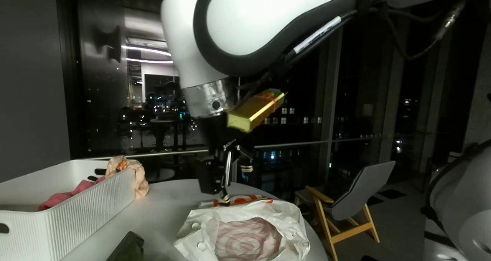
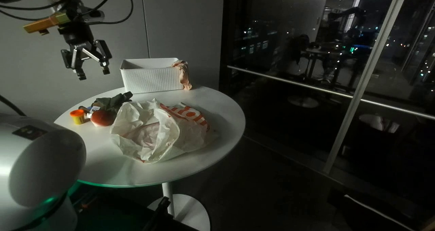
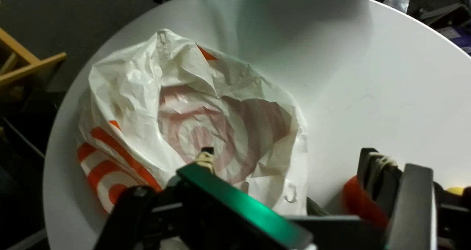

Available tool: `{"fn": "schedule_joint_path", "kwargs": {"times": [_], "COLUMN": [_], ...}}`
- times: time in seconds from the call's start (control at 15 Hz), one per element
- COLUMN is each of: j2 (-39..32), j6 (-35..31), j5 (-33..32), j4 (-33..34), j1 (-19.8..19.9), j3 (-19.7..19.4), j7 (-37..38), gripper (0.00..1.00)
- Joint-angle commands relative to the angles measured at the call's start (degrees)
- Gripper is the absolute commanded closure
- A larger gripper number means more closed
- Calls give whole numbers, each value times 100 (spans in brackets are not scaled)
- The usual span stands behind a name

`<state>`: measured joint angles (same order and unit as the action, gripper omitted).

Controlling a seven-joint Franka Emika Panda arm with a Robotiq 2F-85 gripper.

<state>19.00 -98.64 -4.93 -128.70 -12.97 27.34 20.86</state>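
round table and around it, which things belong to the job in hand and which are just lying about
Likely in the work:
open gripper
white bag
red object
dark green item
yellow tub

Perhaps just lying about:
white bin
peach cloth
pink cloth
grey chair

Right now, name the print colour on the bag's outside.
Orange-red print, best seen in the wrist view.

I'm counting on the table: one plastic bag | one white bin | one orange-lidded tub | near the table: one chair
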Motion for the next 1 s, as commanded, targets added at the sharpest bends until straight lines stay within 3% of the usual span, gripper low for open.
{"fn": "schedule_joint_path", "kwargs": {"times": [0.0,0.33,0.67,0.93], "j2": [-1106,-2184,-2761,-2937], "j6": [-485,-1324,-2255,-2198], "j5": [-526,-1328,-201,72], "j4": [836,1541,1545,1382], "j1": [-292,-535,-589,-653], "j3": [146,-48,-300,-336], "j7": [-300,-1025,-2486,-2926], "gripper": [0,0,0,0]}}
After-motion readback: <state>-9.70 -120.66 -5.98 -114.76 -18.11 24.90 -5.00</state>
